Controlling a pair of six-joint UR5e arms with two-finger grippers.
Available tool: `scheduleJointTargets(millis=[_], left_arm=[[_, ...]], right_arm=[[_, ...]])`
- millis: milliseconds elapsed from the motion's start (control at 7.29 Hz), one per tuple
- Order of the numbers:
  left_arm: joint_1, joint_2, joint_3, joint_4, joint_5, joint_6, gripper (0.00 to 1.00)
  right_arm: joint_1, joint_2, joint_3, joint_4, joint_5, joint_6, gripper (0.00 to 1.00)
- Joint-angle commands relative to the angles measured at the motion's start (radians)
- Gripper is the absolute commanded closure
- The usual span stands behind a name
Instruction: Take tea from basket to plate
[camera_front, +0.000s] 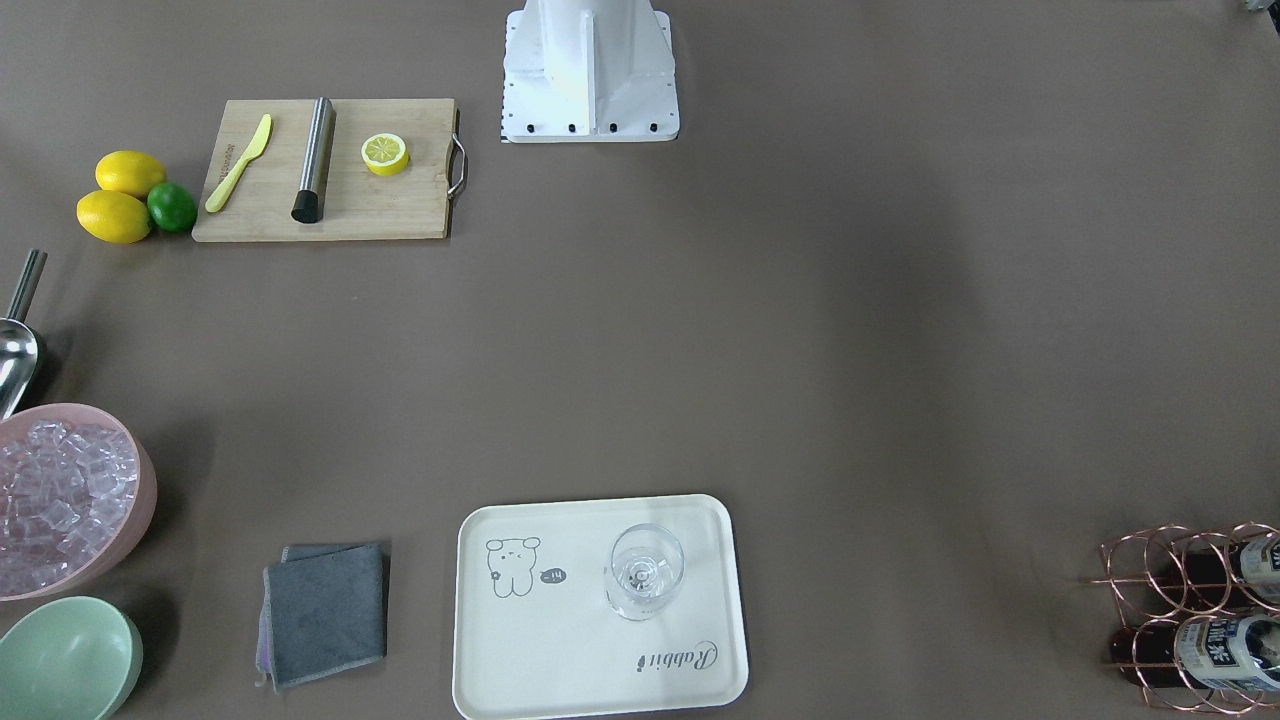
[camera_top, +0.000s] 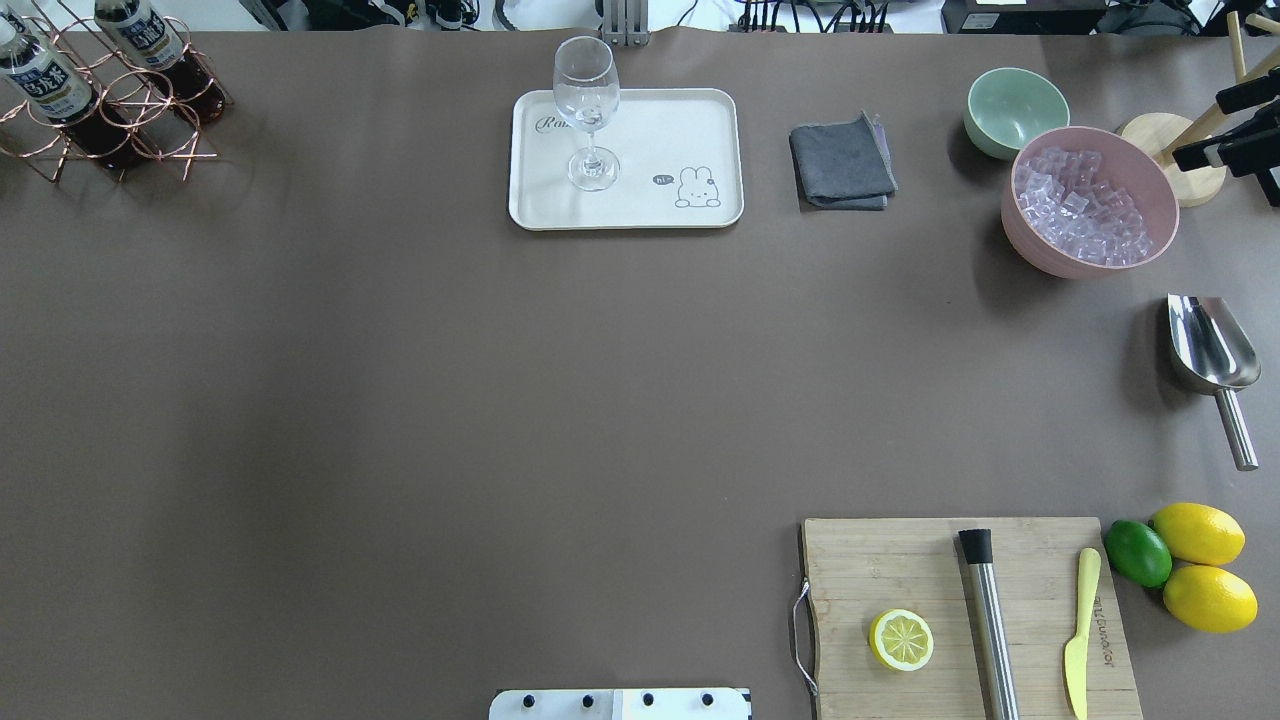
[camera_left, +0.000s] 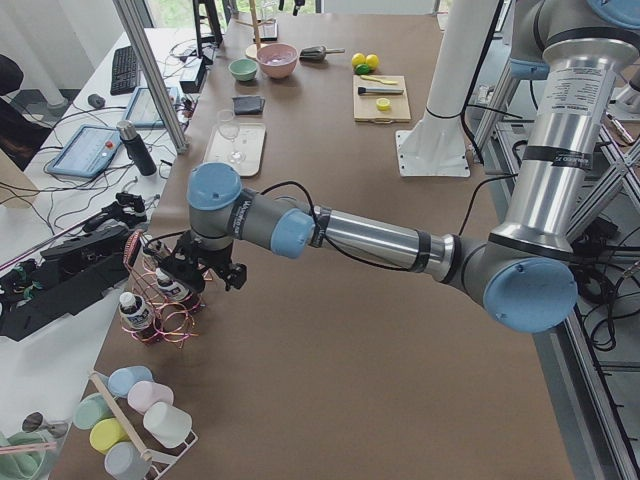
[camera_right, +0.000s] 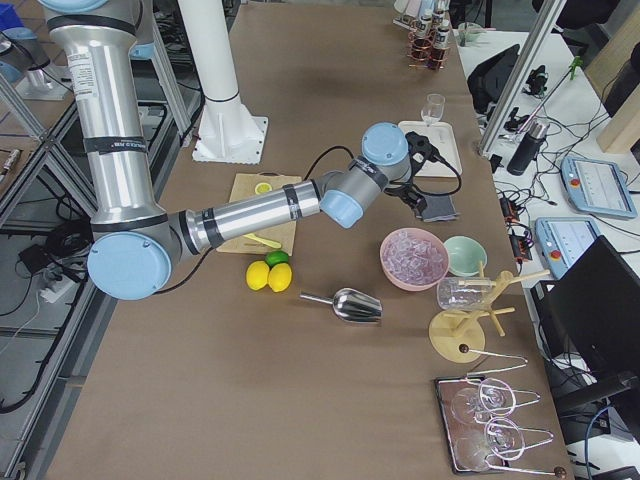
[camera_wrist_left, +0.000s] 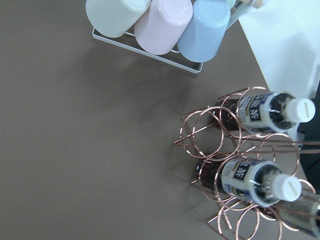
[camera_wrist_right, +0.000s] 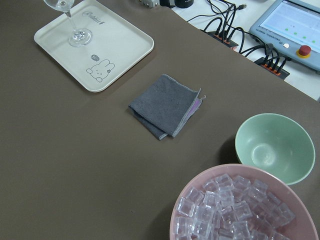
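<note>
Our left fingers (camera_left: 183, 270) hung over the basket (camera_wrist_left: 235, 150); released or clenched, we could not tell. We judged it best to grip the 4 o'clock tea (camera_wrist_left: 252, 180) by its neck and lift straight.

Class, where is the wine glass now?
Overhead view: the glass stands upright on the tray's left half; a grey cloth lies to the tray's right.

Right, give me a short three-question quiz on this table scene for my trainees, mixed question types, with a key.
1. True or false: the stemmed glass stands on the plate.
2. Where are the tea bottles? A: in the basket; B: on the plate; C: beside the stemmed glass.
3. What fills the pink bowl?
Key: 1 true; 2 A; 3 ice cubes.
</note>
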Motion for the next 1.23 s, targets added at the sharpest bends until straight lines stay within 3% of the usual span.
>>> scheduleJointTargets(millis=[0,137,274,549,823,1097], left_arm=[[-0.001,-0.138,0.141,-0.101,0.002,-0.283,0.02],[0.001,-0.152,0.172,-0.162,0.028,-0.360,0.02],[0.018,-0.175,0.202,-0.194,0.073,-0.411,0.02],[0.036,-0.270,0.294,-0.195,0.112,-0.436,0.02],[0.042,-0.305,0.351,-0.225,0.143,-0.436,0.02],[0.065,-0.350,0.416,-0.245,0.161,-0.454,0.02]], right_arm=[[-0.002,0.011,-0.022,0.139,-0.002,0.001,0.00],[0.000,0.001,-0.070,0.269,0.003,0.024,0.00],[0.000,-0.007,-0.145,0.475,0.019,0.128,0.00],[-0.009,-0.005,-0.214,0.800,0.023,0.314,0.00],[-0.079,0.008,-0.216,0.973,0.007,0.319,0.00],[-0.246,0.018,-0.208,1.102,-0.098,0.358,0.00]])
